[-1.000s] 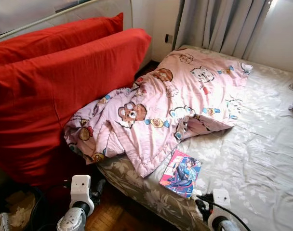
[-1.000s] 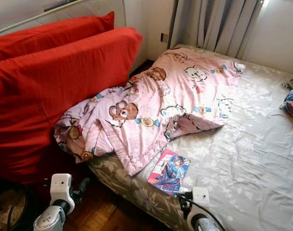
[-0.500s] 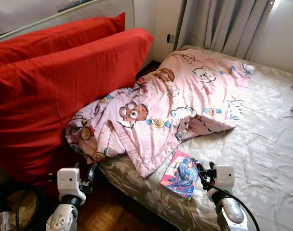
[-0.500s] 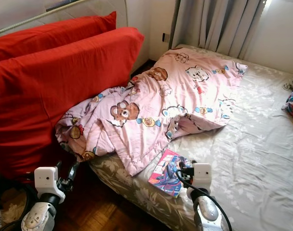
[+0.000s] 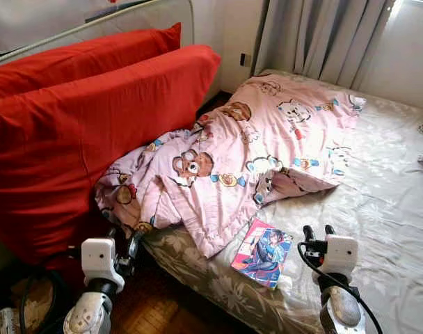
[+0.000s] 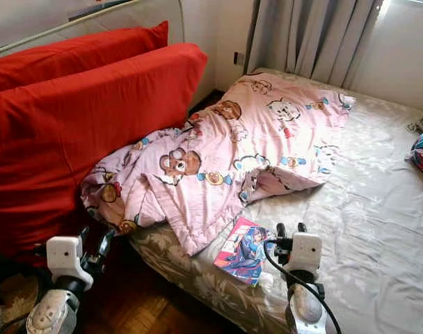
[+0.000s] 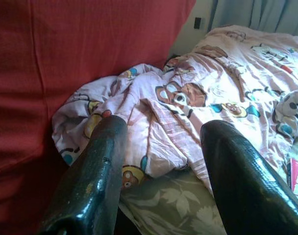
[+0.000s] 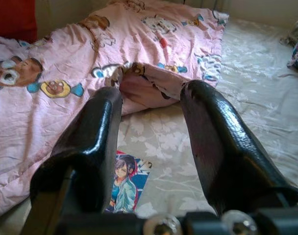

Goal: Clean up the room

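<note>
From the head camera you see a bed [image 5: 378,209] with a grey floral sheet, a rumpled pink cartoon-print blanket [image 5: 253,153] spread over its left half, and two large red pillows [image 5: 93,125] leaning at the left. A comic book [image 5: 261,253] lies on the sheet near the bed's front edge, just beside the blanket's lower hem. Your right gripper [image 5: 318,230] hovers over the sheet just to the right of the comic book, jaws spread and holding nothing. Your left gripper [image 5: 124,240] sits low by the bed's corner, in front of the blanket's hanging edge, jaws also spread. Grey curtains [image 5: 316,35] hang behind the bed.

In the left wrist view, your two black fingers [image 7: 95,181] stand apart, pointing at the bunched blanket [image 7: 188,98] against the red pillow [image 7: 65,49].

In the right wrist view, the fingers [image 8: 222,142] are apart, with the comic book [image 8: 127,183] below and between them, not touched, and the blanket [image 8: 65,73] beyond.
</note>
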